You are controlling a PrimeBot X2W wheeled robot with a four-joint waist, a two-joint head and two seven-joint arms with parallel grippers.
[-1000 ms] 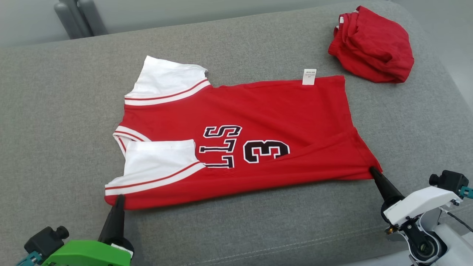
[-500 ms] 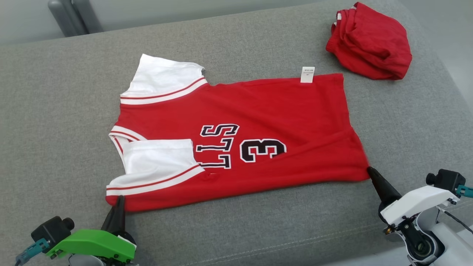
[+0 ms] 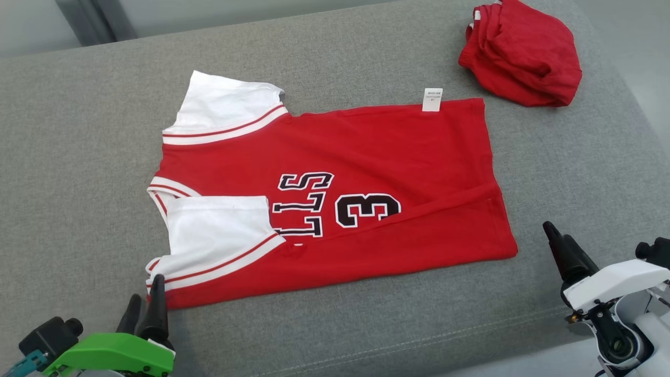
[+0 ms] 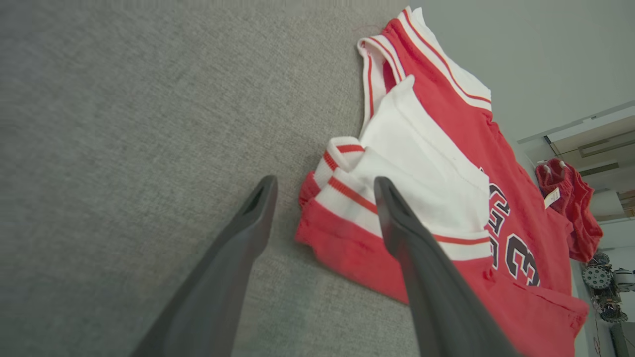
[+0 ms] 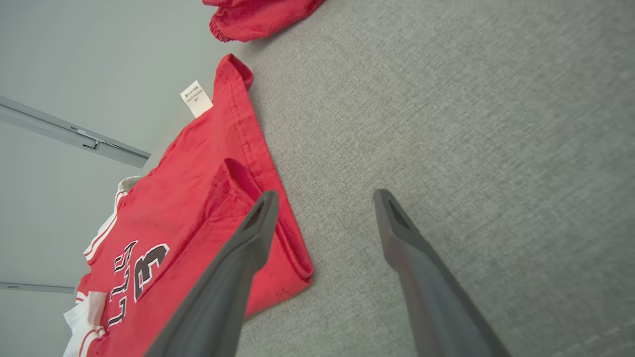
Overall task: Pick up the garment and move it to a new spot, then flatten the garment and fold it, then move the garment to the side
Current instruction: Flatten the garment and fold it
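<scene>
Jersey corner just beside L gripper, hem near R gripper

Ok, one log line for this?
jersey: partly folded, flat on cushion | left gripper: open, at shoulder corner | right gripper: open, beside hem corner

Bright, even light leaves only faint, soft shadows along the shirt's near edge, the shirt is sharp in every view, and both wrist views stretch and tilt beyond it.
</scene>
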